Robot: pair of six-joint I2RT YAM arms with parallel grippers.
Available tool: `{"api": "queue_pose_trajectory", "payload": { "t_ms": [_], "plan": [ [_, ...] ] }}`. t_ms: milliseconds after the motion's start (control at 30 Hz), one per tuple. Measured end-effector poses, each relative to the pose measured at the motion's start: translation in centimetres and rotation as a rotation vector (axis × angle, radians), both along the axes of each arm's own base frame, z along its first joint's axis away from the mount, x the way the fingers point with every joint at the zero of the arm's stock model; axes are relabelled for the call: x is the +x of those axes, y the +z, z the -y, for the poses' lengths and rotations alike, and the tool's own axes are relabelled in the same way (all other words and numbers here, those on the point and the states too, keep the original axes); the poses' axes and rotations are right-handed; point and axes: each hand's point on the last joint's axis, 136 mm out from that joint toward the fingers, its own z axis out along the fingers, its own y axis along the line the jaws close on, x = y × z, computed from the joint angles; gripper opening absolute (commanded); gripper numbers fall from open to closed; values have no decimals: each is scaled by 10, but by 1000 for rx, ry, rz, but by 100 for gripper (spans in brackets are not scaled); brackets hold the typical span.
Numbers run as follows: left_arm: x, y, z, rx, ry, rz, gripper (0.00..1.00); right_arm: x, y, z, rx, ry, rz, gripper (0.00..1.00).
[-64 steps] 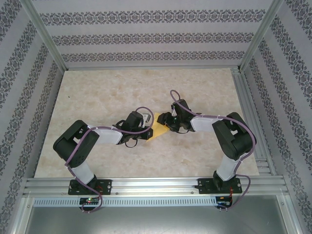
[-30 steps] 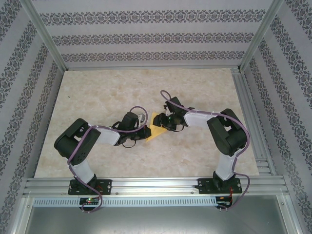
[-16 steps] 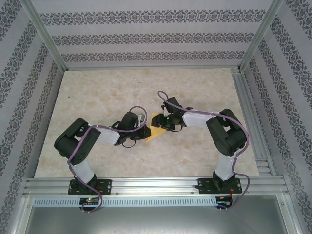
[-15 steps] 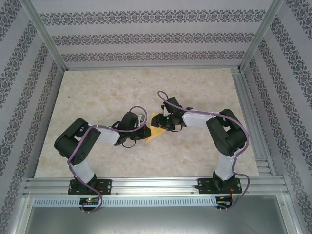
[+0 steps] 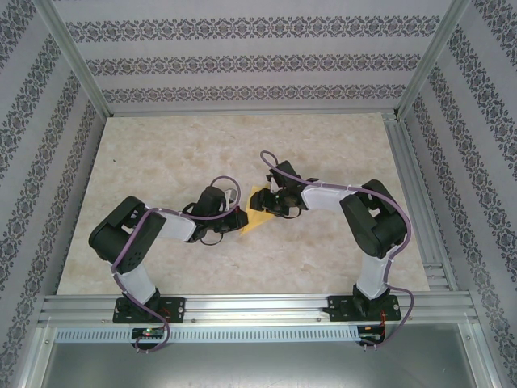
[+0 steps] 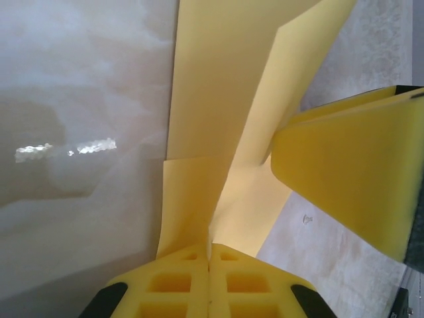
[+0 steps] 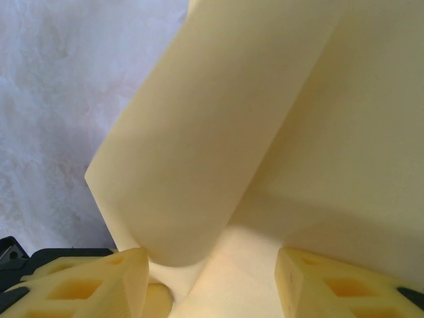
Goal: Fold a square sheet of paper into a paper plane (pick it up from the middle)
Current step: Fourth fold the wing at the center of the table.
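The tabletop (image 5: 161, 153) is a pale, marbled beige slab. Near its middle sits a creased yellow sheet of paper (image 5: 255, 217), one part raised off the surface.

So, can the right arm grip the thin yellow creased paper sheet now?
Probably yes: the open right pincer straddles a raised flap of the thin yellow creased paper sheet, with nothing between; the left pincer holds another edge.
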Motion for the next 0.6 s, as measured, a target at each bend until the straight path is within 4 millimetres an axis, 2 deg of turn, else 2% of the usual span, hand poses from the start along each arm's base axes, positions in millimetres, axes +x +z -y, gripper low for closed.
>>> {"api": "queue_pose_trajectory", "payload": {
  "t_ms": [367, 600],
  "plan": [
    [2, 2, -2, -29, 19, -8, 8, 1, 2, -1, -15, 25, -2, 68],
    [2, 4, -1, -49, 17, -20, 12, 3, 1, 0, -43, 42, -1, 71]
  ]
}}
